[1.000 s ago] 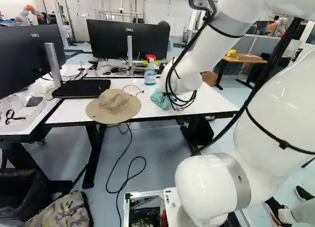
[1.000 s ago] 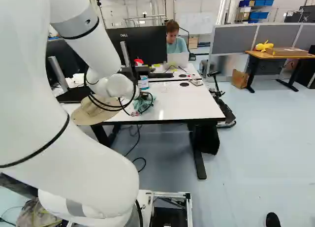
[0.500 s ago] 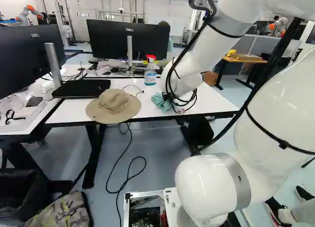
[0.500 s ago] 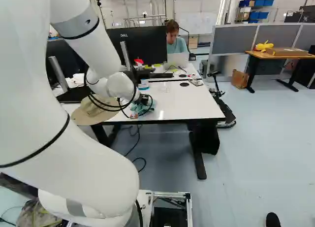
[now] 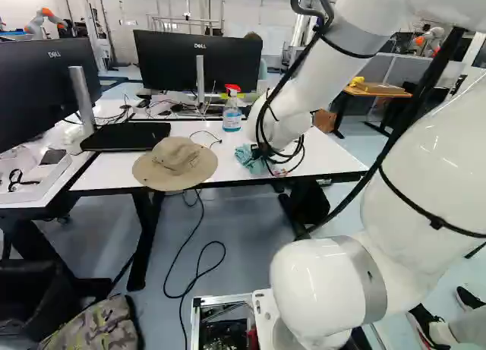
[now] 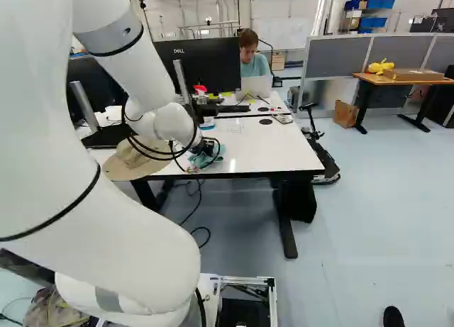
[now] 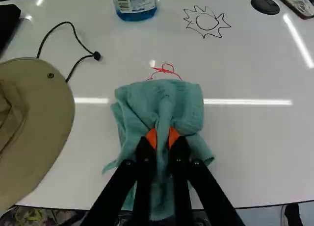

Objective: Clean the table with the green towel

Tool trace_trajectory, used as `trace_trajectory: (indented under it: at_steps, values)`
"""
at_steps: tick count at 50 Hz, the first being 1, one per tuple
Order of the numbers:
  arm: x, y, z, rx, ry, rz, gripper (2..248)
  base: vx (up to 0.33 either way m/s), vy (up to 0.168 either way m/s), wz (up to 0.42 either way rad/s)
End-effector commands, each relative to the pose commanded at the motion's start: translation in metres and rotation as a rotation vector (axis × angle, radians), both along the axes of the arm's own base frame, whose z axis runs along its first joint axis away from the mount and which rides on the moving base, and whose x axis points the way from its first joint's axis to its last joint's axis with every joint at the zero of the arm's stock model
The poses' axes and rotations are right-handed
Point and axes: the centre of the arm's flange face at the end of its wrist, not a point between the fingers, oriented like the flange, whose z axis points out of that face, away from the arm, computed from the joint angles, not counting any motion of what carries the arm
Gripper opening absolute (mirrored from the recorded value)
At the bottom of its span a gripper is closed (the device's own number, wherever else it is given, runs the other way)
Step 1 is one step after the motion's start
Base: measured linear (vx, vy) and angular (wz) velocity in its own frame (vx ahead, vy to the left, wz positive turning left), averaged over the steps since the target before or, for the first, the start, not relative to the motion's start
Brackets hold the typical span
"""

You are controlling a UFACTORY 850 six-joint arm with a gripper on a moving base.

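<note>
1 green towel (image 7: pixel 132 106) lay on the white table (image 7: pixel 250 157), its middle held between the 2 orange pads (image 7: pixel 173 136) of the gripper (image 6: pixel 206 147). Beyond the towel stood 1 clear spray bottle (image 5: pixel 231 118), red-topped, containing blue liquid. Beside the towel sat 1 tan hat (image 5: pixel 175 162); just past it, 1 red drawing (image 7: pixel 164 69). Farther beyond the towel stood 1 black monitor (image 5: pixel 171 61). Towel condition: crumpled, teal-toned, ribbed, pinched into 1 upright ridge, loose edges spread.

White arm (image 5: pixel 433 160) bent forward, gripper (image 6: pixel 205 147) angled down, fingers (image 7: pixel 151 138) pinched close
</note>
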Motion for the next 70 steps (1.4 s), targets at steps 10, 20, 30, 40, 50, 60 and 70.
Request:
trace_trajectory:
  at_steps: [10,20,30,40,50,60,70]
  values:
    - [0.007,-0.014,0.000,0.000,0.001,-0.035,46,0.000,0.000,0.000]
    - [0.014,-0.029,0.001,0.000,0.001,-0.074,46,0.000,0.000,0.000]
    - [0.023,-0.044,0.001,0.000,0.001,-0.110,46,0.000,0.000,0.000]
    - [0.040,-0.052,0.001,0.000,0.000,-0.125,46,0.000,0.000,0.000]
    - [0.060,-0.054,0.001,0.000,-0.003,-0.125,46,0.000,0.000,0.000]
    - [0.080,-0.053,0.001,0.000,-0.007,-0.118,46,0.000,0.000,0.000]
    - [0.100,-0.046,0.001,0.000,-0.012,-0.101,46,0.000,0.000,0.000]
